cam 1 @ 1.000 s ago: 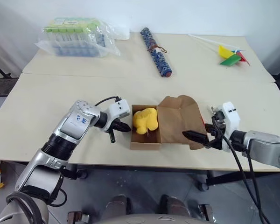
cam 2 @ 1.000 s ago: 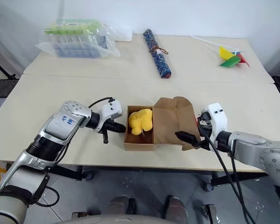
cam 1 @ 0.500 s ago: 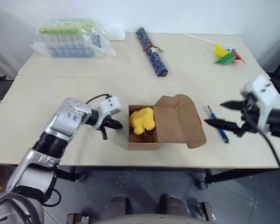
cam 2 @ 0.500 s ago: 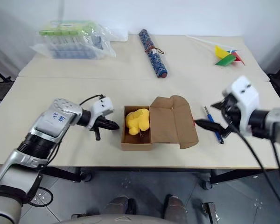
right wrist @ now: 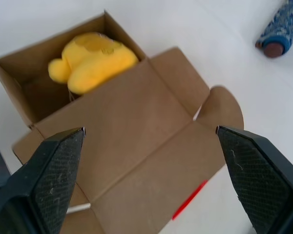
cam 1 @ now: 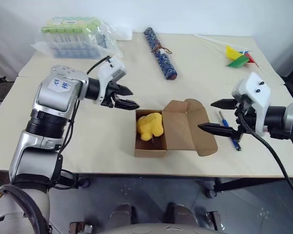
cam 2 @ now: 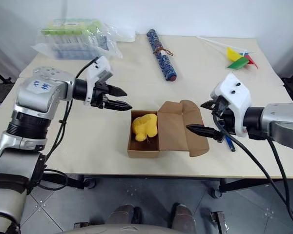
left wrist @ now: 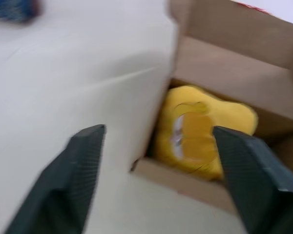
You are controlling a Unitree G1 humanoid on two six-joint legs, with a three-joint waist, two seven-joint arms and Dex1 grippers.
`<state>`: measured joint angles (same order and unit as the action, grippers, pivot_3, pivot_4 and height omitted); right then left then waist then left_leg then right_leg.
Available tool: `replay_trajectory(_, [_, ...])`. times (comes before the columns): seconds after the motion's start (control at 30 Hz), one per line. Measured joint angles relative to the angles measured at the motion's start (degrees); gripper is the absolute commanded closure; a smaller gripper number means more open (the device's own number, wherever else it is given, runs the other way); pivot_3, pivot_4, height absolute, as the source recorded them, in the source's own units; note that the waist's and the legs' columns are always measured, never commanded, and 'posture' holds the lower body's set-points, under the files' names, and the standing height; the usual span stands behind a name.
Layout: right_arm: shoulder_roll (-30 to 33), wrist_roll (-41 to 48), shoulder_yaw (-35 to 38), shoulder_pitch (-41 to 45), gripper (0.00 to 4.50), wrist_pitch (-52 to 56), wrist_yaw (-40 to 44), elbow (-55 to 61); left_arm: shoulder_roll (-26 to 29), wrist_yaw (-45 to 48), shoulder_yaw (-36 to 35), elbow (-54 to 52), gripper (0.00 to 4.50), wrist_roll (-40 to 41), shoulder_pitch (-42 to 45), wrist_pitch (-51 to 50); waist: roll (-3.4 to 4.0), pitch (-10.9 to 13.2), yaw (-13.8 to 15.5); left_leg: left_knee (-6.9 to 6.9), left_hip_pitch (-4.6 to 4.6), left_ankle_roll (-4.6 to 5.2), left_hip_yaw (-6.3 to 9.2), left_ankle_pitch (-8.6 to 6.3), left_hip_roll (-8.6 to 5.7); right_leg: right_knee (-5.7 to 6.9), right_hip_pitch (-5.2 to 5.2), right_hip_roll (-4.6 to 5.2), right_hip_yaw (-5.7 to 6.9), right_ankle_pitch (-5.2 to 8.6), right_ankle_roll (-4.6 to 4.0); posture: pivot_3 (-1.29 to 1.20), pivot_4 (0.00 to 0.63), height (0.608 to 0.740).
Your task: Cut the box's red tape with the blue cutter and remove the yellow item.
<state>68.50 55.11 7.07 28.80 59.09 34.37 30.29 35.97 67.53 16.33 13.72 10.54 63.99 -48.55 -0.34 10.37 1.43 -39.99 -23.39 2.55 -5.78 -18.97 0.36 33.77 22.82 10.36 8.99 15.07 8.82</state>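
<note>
Both my arms have lifted off the table since a second ago. Left gripper (cam 1: pixel 130 97) hangs above the box's (cam 1: pixel 176 127) left side, fingers spread wide and empty, lined up for the one yellow item (cam 1: pixel 151 125) inside. Right gripper (cam 1: pixel 216 116), spread wide too, hovers by the folded-out flap. One blue cutter (cam 1: pixel 228 129) lies set down toward the table's (cam 1: pixel 88 141) right edge, its cutting apparently done.

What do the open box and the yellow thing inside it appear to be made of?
The box looks like plain matte brown cardboard: it has creased fold-over flaps and thin raw edges. The yellow item looks like soft plush fabric, probably stuffed: its surface is fuzzy and its shape rounded and lumpy.
</note>
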Motion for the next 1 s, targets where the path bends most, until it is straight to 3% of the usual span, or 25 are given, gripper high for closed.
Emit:
replay_trajectory(0.27, [-3.7, 0.28, 2.63, -4.07, 0.0, 2.38, -2.99, 4.18, -1.36, 5.63, 9.67, 1.08, 0.04, -4.91, 2.43, 7.21, 0.0, 0.0, 0.17, -0.03, -0.01, 0.0, -0.02, 0.0, -0.02, -0.03, -0.01, 0.01, -0.01, 0.0, 0.0, 0.0, 0.15, 0.74])
replay_trajectory(0.4, [-6.02, 1.82, 6.92, -8.78, 0.0, 4.32, -6.42, 7.39, -4.84, 7.12, 13.45, 5.21, 0.04, -8.46, 4.07, 13.67, -0.01, 0.0, 0.64, -0.05, -0.03, 0.01, 0.0, 0.0, -0.05, -0.04, -0.02, 0.02, 0.0, 0.0, 0.0, 0.0, 0.15, 0.74])
replay_trajectory(0.67, [-7.95, 4.42, 11.44, -12.25, 0.0, 6.68, -11.59, 11.06, -6.77, 9.14, 16.15, 9.68, 0.04, -13.09, 3.95, 22.17, -0.01, 0.0, 0.14, -0.04, 0.0, 0.01, 0.18, 0.0, -0.02, -0.01, -0.02, 0.02, 0.0, 0.0, 0.0, 0.0, 0.15, 0.74])
replay_trajectory(0.77, [-7.98, 5.07, 11.7, -12.8, 0.0, 7.24, -12.76, 12.05, -7.28, 8.56, 16.92, 10.74, 0.63, -15.71, 3.5, 26.33, -0.01, 0.0, 0.17, -0.05, 0.0, 0.02, 0.29, 0.0, -0.03, -0.01, -0.02, 0.02, -0.01, 0.0, 0.0, 0.0, 0.15, 0.74])
replay_trajectory(1.0, [-7.97, 5.84, 11.94, -12.98, 0.0, 7.25, -13.73, 12.3, -8.28, 8.31, 15.56, 11.49, 2.7, -17.12, 3.12, 28.3, -0.01, 0.0, 0.14, -0.07, 0.01, 0.03, 0.38, -0.01, -0.03, 0.0, -0.02, 0.03, -0.03, 0.0, 0.0, 0.0, 0.15, 0.74])
